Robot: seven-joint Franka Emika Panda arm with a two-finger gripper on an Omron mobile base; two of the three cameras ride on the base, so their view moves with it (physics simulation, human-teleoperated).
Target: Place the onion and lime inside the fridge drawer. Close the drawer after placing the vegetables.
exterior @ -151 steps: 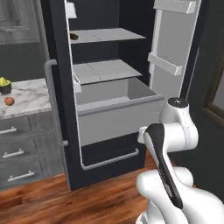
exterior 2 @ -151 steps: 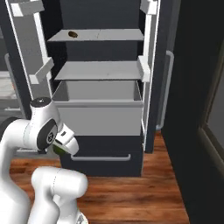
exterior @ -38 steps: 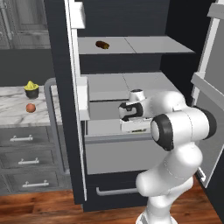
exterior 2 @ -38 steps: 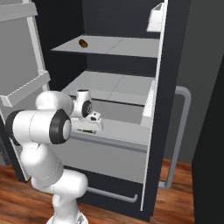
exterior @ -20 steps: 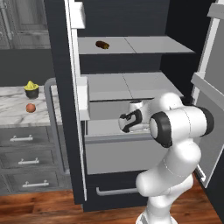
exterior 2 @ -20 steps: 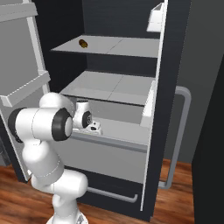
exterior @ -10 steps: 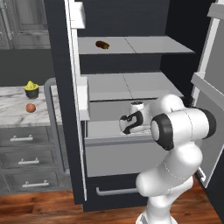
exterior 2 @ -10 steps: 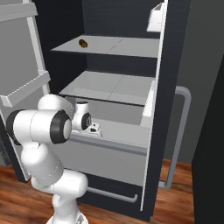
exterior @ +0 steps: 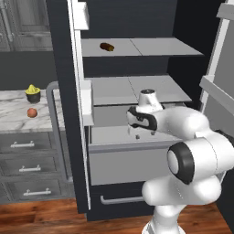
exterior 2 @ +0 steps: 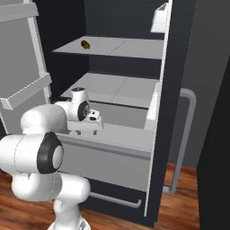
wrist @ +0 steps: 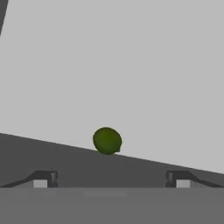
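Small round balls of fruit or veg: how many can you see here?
2. The lime, dark green, lies on the light grey floor of the fridge drawer, ahead of the open end effector. The onion, reddish-orange, sits on the marble counter. Others may be hidden.

A rendered home kitchen: open fridge [exterior: 137, 50] with shelves, marble counter [exterior: 13, 119], grey cabinet drawers [exterior: 27, 167], wood floor [exterior: 55, 219].

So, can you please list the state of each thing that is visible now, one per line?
Fridge drawer: pulled out, open.
Lime: lying loose on the light grey floor, not held.
End effector: open, empty, above the drawer.
Onion: on the marble counter, untouched.
Fridge door: open.
Small brown item: lying on the top shelf.
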